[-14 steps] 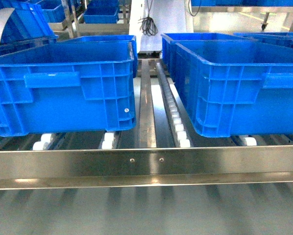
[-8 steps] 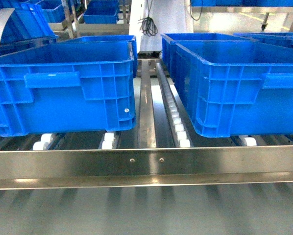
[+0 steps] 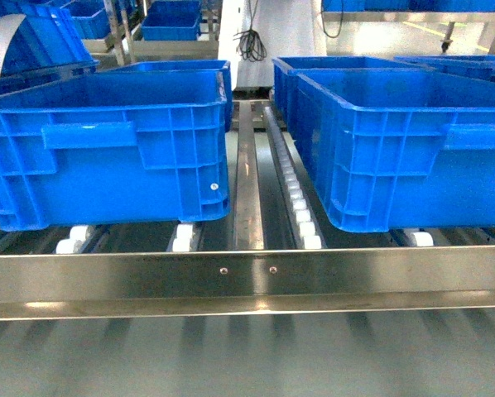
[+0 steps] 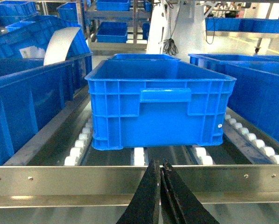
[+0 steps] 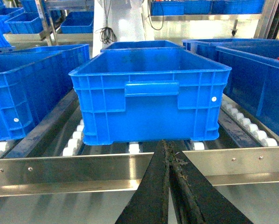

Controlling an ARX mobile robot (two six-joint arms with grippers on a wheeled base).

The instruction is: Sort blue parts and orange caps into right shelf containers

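The right shelf containers (image 3: 405, 157) sit on the white rollers (image 3: 301, 211) of the shelf (image 3: 247, 277), just behind its shiny front rail. In the right wrist view the nearest crate (image 5: 149, 98) shows only bare blue walls inside; its floor is hidden by the rim. A second blue crate (image 3: 107, 149) stands to the left, apart from it across a roller lane, its floor likewise hidden. The left gripper (image 4: 161, 170) hangs before the rail with jaws pressed together, holding nothing. The right gripper (image 5: 169, 156) is likewise closed and holds nothing.

two blue crates (image 3: 396, 149) on steel shelf (image 3: 247, 277)
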